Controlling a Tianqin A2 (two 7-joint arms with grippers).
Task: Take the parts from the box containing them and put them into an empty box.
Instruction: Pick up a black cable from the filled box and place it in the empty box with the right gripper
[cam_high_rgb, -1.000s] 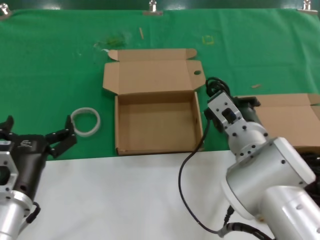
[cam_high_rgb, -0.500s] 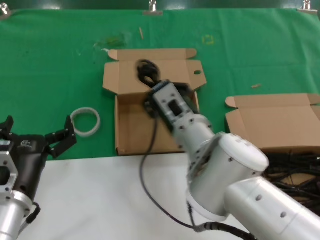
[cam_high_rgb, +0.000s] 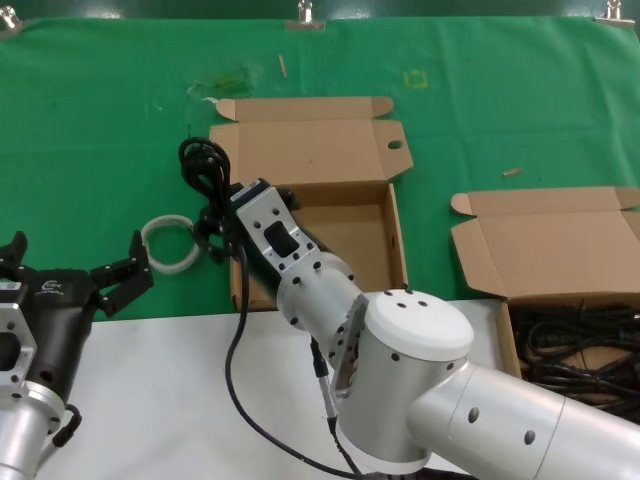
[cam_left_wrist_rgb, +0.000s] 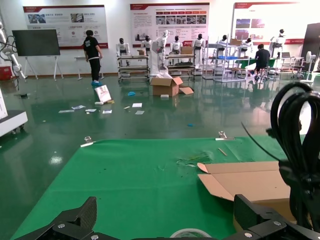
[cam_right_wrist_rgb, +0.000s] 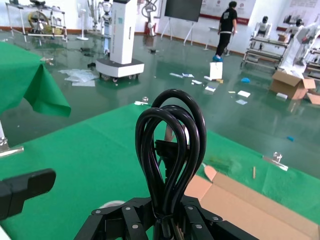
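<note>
Over the left wall of the empty box (cam_high_rgb: 330, 240), the right gripper (cam_high_rgb: 218, 215) pinches one coiled cable (cam_high_rgb: 203, 163). Nothing lies inside; more cables (cam_high_rgb: 575, 345) fill the source box (cam_high_rgb: 560, 250). The left gripper (cam_high_rgb: 75, 270) waits, fingers apart, beside it.

Robot exhibition hall: wall posters (cam_left_wrist_rgb: 169, 22), display robots (cam_left_wrist_rgb: 161, 47)

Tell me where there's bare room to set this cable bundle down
The empty box floor is bare toward its right wall; the right claw holds the cable bundle over its left edge. Green cloth behind the tape ring is free. The source box is crowded with cables.
</note>
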